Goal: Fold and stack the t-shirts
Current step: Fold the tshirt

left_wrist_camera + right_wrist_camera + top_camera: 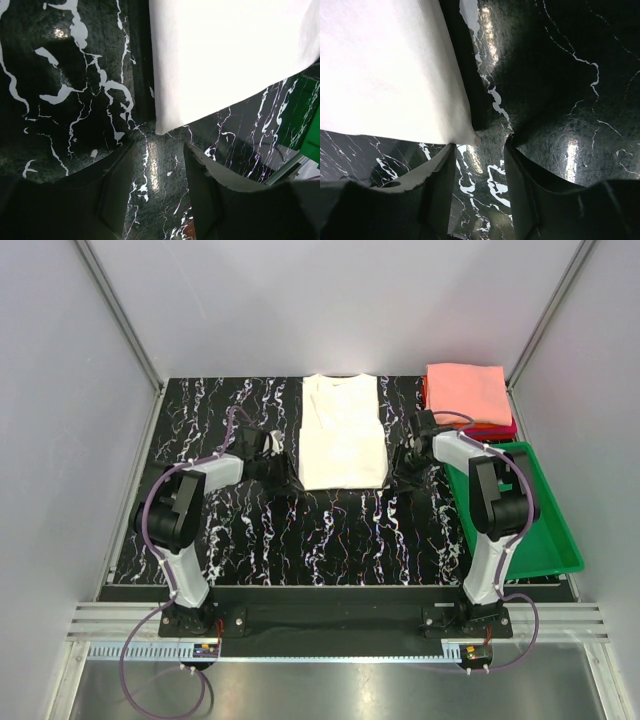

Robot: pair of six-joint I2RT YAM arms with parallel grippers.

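A cream-white t-shirt [343,430] lies folded into a long strip, collar at the far end, on the black marbled table [300,530]. No chest print shows. My left gripper [283,472] is open and empty just off its near left corner [167,125]. My right gripper [403,468] is open and empty just off its near right corner [465,135]. A stack of folded t-shirts, salmon-pink [467,392] on top with red and dark ones beneath, sits at the far right.
A green plastic tray [545,540] lies along the table's right side, beside my right arm; its corner shows in the left wrist view [305,125]. Grey walls close in the table on three sides.
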